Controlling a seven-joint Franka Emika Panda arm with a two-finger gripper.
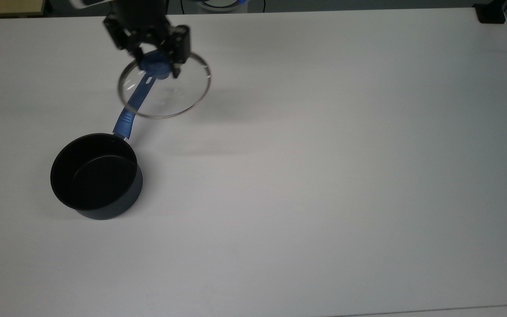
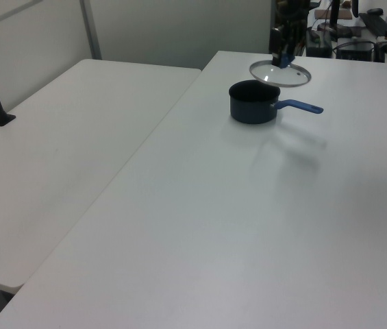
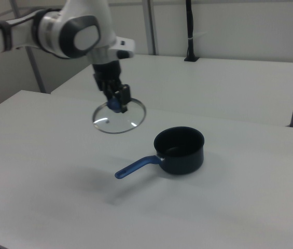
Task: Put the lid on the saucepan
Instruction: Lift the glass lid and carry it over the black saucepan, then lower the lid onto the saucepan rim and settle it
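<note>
We are finding the task part done. Going left to right in the top view: the saucepan [image 1: 96, 176] is standing open on the table [image 1: 324, 176], with nothing in it that we can see, its blue handle [image 1: 132, 105] running up toward the lid [image 1: 164, 85].

The lid is hanging in the air, clear of the table; its faint shadow is lying on the table to the top view's right of the pan. The gripper [image 1: 156, 66] is pinching the blue knob [image 1: 156, 67] from above, fingers pressed against either side of it.

In the right view the lid [image 3: 119, 116] is hanging level, up and to the right view's left of the pan [image 3: 179, 150].

We are judging the pickup complete. Remaining: carrying the lid over the pan mouth, lowering it onto the rim, and letting go.
</note>
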